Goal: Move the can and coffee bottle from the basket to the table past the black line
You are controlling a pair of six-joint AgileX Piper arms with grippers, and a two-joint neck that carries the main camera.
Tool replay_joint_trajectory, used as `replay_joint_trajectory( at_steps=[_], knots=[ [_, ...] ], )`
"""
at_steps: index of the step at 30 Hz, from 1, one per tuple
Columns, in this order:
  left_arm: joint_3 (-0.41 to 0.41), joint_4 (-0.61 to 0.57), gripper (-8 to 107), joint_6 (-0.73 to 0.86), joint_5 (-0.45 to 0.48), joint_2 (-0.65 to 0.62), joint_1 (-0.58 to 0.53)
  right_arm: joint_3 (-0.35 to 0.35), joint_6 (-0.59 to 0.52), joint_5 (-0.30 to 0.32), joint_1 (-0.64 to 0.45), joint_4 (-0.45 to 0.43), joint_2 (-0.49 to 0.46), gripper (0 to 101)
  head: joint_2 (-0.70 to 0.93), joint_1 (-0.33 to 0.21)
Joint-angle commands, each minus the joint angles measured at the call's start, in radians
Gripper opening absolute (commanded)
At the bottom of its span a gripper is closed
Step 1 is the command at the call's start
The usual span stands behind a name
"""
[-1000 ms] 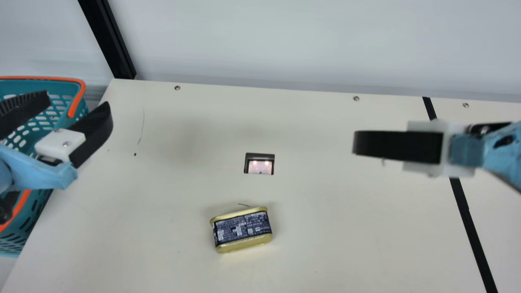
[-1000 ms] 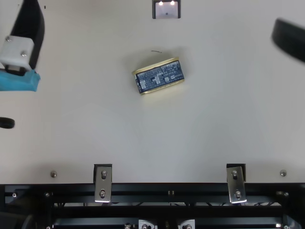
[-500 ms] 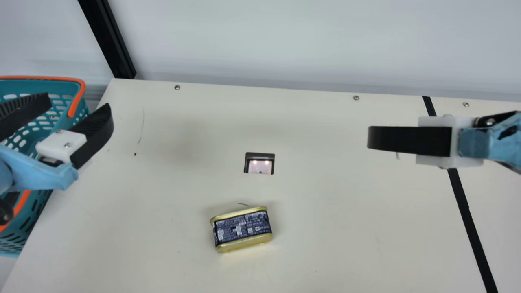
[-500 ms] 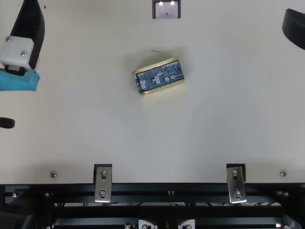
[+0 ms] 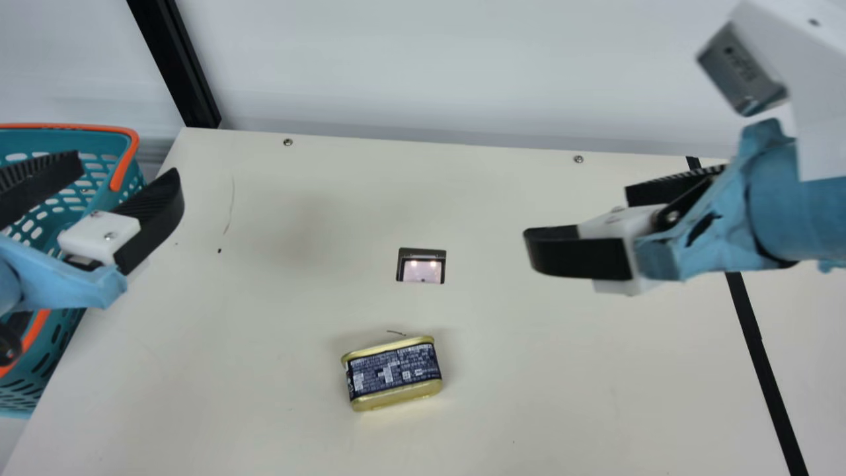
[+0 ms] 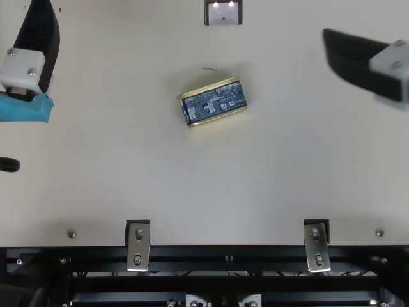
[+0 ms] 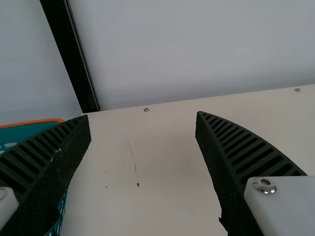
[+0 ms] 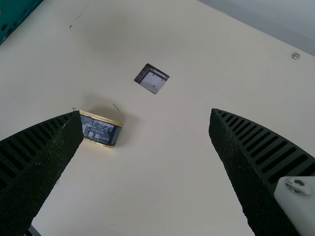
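A gold-edged can with a dark blue label (image 5: 394, 372) lies on the table between the arms; the top view has the can (image 6: 214, 102) too. My left gripper (image 5: 127, 166) is open over the right edge of the teal basket (image 5: 124, 157), nothing between its fingers. The left wrist view shows this gripper (image 7: 143, 117) wide apart. Above the table, right of the can, hangs my right gripper (image 5: 577, 215), open and empty. In the right wrist view, the can (image 8: 100, 130) appears beyond one finger of the gripper (image 8: 145, 113). The black line (image 5: 760, 357) crosses the table at the right.
A small square opening (image 5: 421, 266) with a dark frame sits in the table behind the can. The pale wall (image 5: 429, 73) and a black post (image 5: 175, 66) rise at the table's back. Metal brackets (image 6: 138, 246) line the near edge.
My right arm first drew slightly right, then swung left and turned, so its second finger and more of the wrist now show. The left arm and the can have stayed put.
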Motion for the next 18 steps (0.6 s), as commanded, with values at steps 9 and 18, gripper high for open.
replay_joint_trajectory(
  at_steps=[9, 18],
  knots=[
    [0.0, 0.0, 90, 0.0, 0.0, 0.0, 0.0, -0.004, -0.108, -0.027, 0.198, -0.033, 0.058, 101, -0.003, -0.001],
    [0.0, 0.0, 90, 0.0, 0.0, 0.0, 0.0, -0.002, -0.206, -0.071, 0.343, -0.117, 0.113, 101, -0.003, -0.001]
  ],
)
